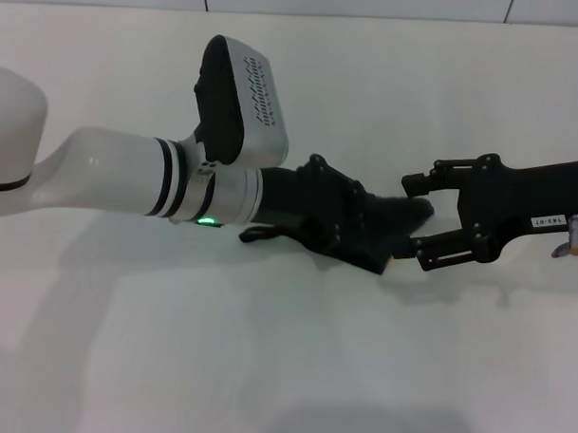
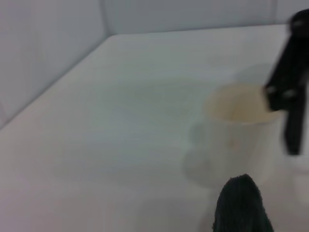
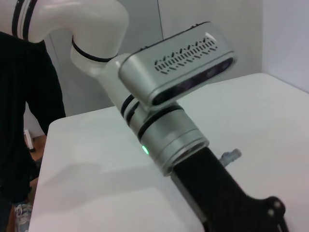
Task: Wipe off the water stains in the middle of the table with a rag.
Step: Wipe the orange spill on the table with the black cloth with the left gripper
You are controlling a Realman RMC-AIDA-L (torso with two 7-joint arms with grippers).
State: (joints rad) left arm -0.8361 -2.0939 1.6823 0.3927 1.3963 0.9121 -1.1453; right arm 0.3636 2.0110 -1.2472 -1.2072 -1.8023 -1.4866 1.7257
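Head view: rag (image 1: 388,229): soft, limp, light; best pinched at a bunched fold.
Left gripper (image 1: 350,228): on rag; nearly closed, pinching it.
Right gripper (image 1: 420,221): fingers spread, straddling rag's edge.

Legible markings, as I find them: one small white label (image 1: 546,223) on the black body of the right arm (image 1: 527,201), head view. It carries dark printed characters, seen upside down and too small for me to read. No other text, brand or number shows.
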